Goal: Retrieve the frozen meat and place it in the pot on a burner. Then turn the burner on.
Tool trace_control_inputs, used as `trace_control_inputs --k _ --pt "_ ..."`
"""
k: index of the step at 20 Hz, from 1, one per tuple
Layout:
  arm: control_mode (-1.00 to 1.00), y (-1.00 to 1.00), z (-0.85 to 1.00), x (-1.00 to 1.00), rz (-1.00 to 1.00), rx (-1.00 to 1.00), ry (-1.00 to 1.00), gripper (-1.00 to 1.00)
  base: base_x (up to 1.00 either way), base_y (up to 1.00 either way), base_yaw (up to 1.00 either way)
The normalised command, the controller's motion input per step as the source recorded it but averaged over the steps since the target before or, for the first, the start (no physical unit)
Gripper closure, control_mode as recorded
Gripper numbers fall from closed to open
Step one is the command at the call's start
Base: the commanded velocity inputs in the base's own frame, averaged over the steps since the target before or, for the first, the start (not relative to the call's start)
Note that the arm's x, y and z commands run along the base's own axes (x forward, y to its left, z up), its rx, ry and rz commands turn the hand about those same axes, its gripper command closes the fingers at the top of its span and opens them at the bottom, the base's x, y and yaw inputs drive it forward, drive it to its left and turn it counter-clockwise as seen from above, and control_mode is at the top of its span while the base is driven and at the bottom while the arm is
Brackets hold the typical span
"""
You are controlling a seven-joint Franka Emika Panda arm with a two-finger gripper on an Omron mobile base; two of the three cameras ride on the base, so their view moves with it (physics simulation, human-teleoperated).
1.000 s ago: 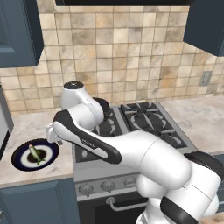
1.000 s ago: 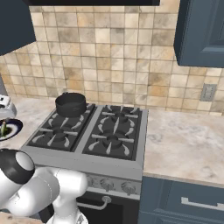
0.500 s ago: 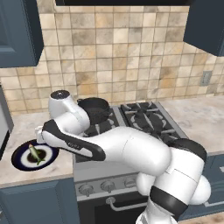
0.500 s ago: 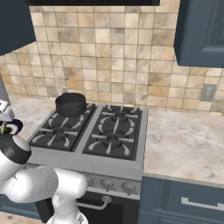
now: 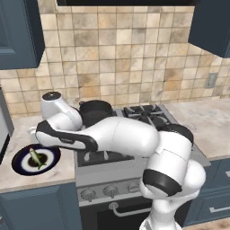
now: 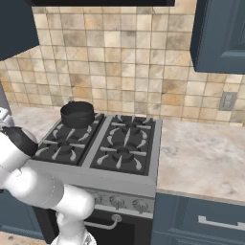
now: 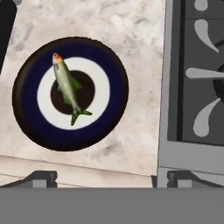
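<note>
No writing or brand marks that I can read anywhere here. The frozen meat (image 7: 68,89) lies across the middle of the dark-rimmed plate (image 7: 30,129) on the marble counter (image 7: 127,26), well inside the rim, with bare counter between the plate and the stove edge (image 7: 162,87). The gripper (image 7: 105,178) hangs above it with its jaws spread wide and nothing between them. The pot (image 6: 77,114) sits on the back left burner (image 6: 82,125), well apart from the plate.
</note>
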Motion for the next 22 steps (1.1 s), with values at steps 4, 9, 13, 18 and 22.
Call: trace_control_inputs --k 4,9,13,18,22 --pt "-1.00 0.24 -0.21 0.06 0.06 0.00 0.00 -1.00 0.00 0.00 0.00" --pt "-1.00 0.09 -0.26 0.16 0.00 -0.01 -0.03 -1.00 0.00 0.00 0.00" --pt "-1.00 0.12 -0.24 0.28 0.00 0.00 0.00 -1.00 0.00 0.00 0.00" --pt "-1.00 0.24 -0.20 0.19 0.00 -0.01 0.00 -1.00 0.00 0.00 0.00" --pt "-1.00 0.32 -0.05 0.02 0.00 -0.01 0.06 -1.00 0.00 0.00 0.00"
